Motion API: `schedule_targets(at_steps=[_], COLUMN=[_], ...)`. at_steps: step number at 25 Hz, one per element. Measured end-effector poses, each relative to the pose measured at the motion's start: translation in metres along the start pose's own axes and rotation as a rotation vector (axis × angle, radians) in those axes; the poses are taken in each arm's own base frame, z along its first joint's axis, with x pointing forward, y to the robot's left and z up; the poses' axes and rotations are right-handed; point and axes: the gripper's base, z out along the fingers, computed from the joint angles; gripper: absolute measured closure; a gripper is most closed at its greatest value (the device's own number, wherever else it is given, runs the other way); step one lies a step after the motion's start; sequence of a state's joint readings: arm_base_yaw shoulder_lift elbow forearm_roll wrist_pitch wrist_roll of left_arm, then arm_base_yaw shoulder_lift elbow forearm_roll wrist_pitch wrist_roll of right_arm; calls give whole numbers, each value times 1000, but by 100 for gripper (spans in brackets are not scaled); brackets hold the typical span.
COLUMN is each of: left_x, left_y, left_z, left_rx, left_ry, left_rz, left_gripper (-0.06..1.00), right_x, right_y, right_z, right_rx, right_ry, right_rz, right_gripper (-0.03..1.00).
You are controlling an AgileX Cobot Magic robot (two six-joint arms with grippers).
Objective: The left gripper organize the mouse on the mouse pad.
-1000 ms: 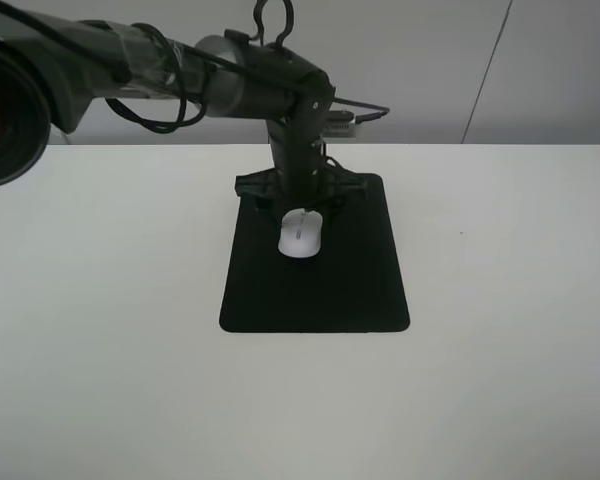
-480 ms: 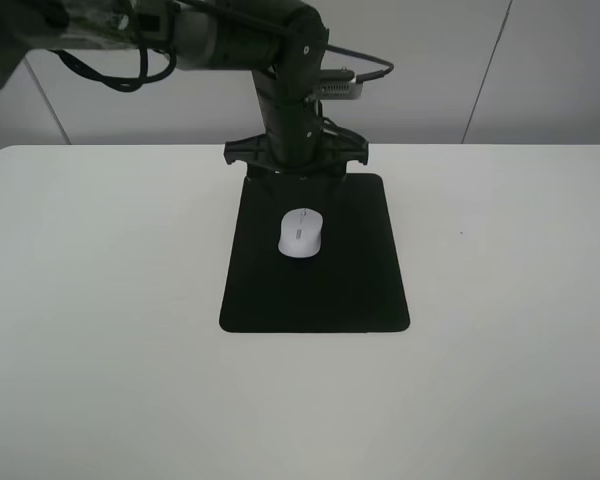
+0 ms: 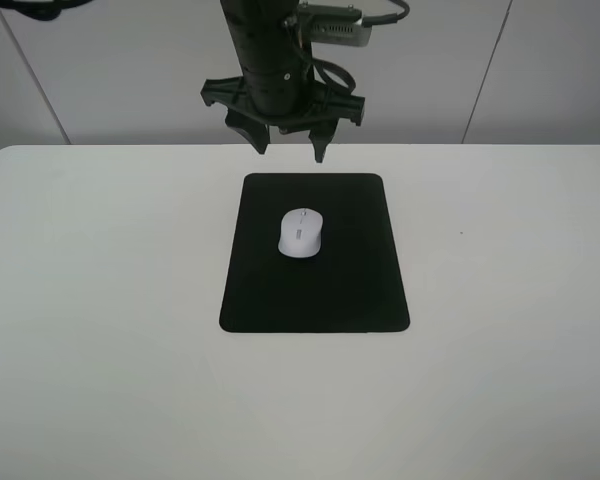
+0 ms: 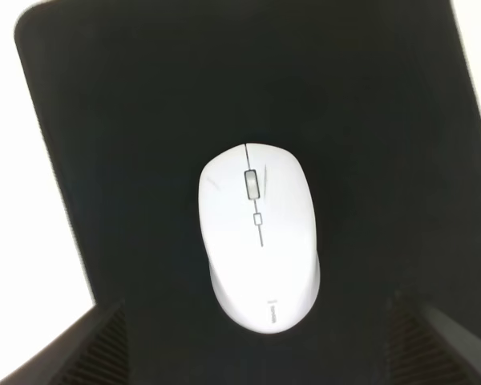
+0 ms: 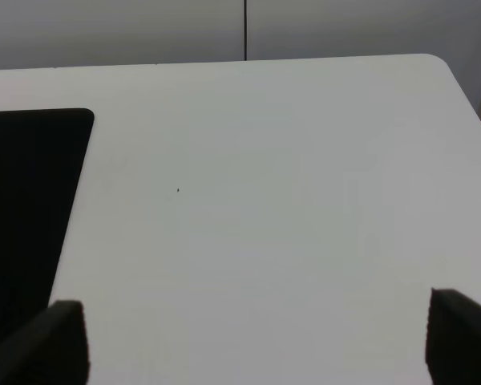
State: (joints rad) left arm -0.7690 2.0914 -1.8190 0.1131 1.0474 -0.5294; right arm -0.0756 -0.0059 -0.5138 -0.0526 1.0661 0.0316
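**Mouse at rest on the pad, left gripper released above its far edge**

The mouse [image 3: 300,234] lies just above the centre of the overhead frame, flat on the mouse pad [image 3: 315,295]. It sits in the pad's upper half, midway between the side edges, with black mat showing all round it. In the left wrist view its whole white shell is visible, with the grey wheel strip running down its middle, and nothing touches it.

The pad is a black rectangle with rounded corners, square to the white table [image 3: 100,300] and occupying the middle of the frame.

The left gripper [image 3: 289,153] hangs at top centre of the frame, above the pad's far edge and clear of the surface. Its jaws are spread wide and hold nothing. In the wrist view one black finger [image 4: 88,349] appears at each side of the mouse, well apart from it.

The right gripper [image 5: 264,341] appears only in its own wrist view. Its two dark fingertips stand wide apart over bare table, empty, with a corner of the pad off to one side.
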Motion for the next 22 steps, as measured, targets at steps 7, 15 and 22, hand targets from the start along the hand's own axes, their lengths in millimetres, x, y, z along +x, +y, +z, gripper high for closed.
schedule_targets(at_steps=[7,15,22], left_x=[2,11,30], left_y=[5,8,5], left_z=[-29,-57,-94], left_rx=[-5,-41,-24], left_ry=[2,28,-28], left_rz=[25,51,94], left_gripper=[27,27,27], right_x=[0,0,0], right_y=[0,0,0], right_z=[0,0,0], right_rx=[0,0,0], right_ry=[0,0,0], right_rz=[0,0,0], right_gripper=[14,14,14])
